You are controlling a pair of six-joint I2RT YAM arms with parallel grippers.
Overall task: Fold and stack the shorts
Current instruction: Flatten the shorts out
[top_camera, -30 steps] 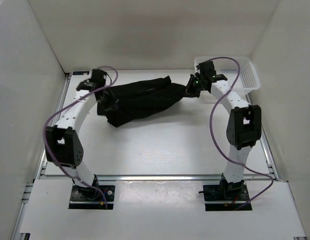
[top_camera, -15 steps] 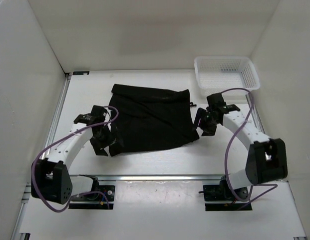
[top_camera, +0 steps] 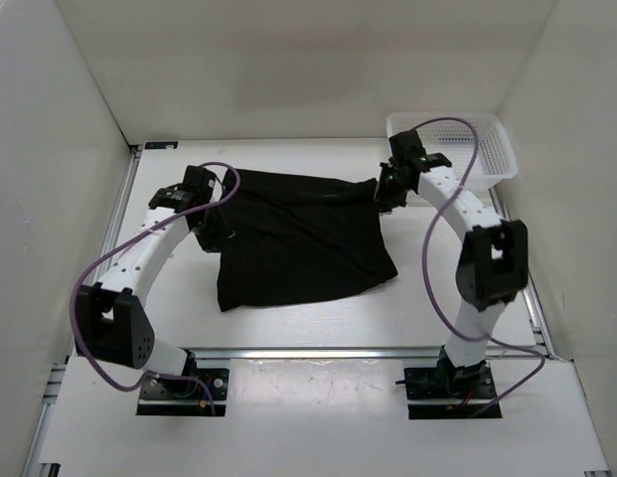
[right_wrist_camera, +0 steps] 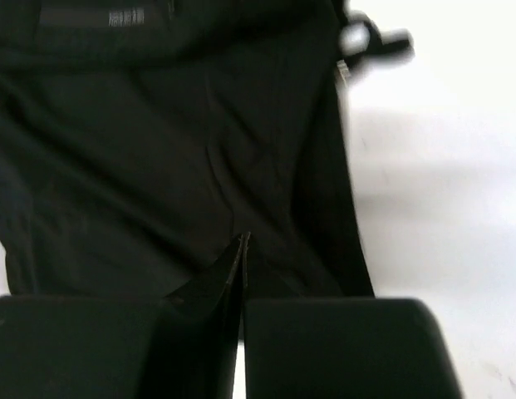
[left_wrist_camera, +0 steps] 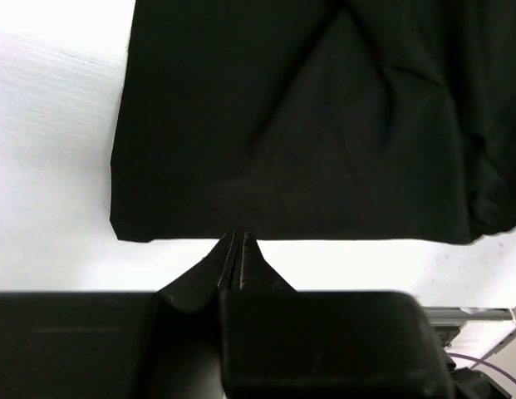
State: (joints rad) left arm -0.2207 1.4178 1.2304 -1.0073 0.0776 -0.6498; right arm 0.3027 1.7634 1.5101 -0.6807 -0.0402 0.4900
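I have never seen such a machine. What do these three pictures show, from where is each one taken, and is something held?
These are two robot arms bolted to a white table. The wide picture looks down from above: left arm on the left, right arm on the right. The other two come from cameras on the wrists, looking forward. Black shorts lie spread between the arms; a white basket stands at the far right. The left gripper and right gripper are shut at the shorts; they pinch no cloth.
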